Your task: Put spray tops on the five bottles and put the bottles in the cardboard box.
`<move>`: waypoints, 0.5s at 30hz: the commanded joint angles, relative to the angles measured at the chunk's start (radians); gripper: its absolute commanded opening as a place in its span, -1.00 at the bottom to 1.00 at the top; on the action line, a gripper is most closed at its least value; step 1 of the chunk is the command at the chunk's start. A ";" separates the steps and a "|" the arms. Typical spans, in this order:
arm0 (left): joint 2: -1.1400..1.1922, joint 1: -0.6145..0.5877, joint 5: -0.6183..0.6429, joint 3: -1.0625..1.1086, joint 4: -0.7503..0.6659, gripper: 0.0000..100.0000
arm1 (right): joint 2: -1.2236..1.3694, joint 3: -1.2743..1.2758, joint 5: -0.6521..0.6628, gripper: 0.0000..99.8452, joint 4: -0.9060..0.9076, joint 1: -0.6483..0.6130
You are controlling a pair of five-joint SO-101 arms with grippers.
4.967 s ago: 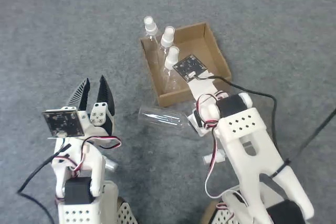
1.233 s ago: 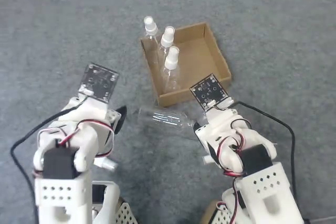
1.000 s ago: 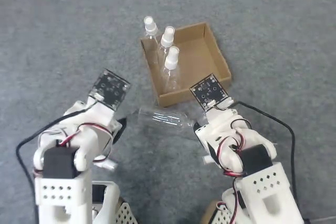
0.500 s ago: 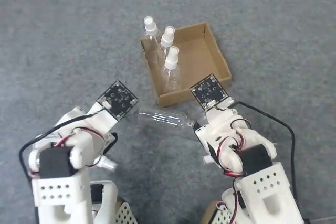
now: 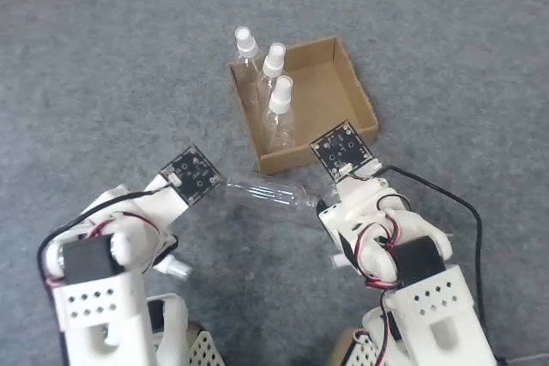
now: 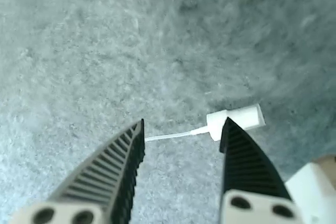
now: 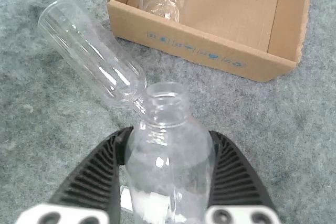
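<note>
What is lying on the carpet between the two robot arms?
A clear bottle without a spray top, on its side, as the high view shows.

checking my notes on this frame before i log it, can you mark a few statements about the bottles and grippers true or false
1. The right gripper is shut on an uncapped bottle: true.
2. The left gripper is shut on a spray top: false; it is open, and the spray top lies on the carpet beside one fingertip.
3. The lying bottle is inside the cardboard box: false; it lies on the carpet outside the box.
4. Three capped bottles stand at the cardboard box: true.
</note>
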 commanded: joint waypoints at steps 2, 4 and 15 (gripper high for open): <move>0.005 -0.002 -0.078 0.027 0.011 -0.57 | -0.030 -0.009 0.000 -0.87 -0.018 0.004; 0.005 -0.002 -0.106 0.050 0.011 -0.57 | -0.030 -0.009 0.000 -0.87 -0.018 0.004; 0.029 -0.002 -0.186 0.094 0.003 -0.57 | -0.030 -0.008 0.000 -0.87 -0.016 0.004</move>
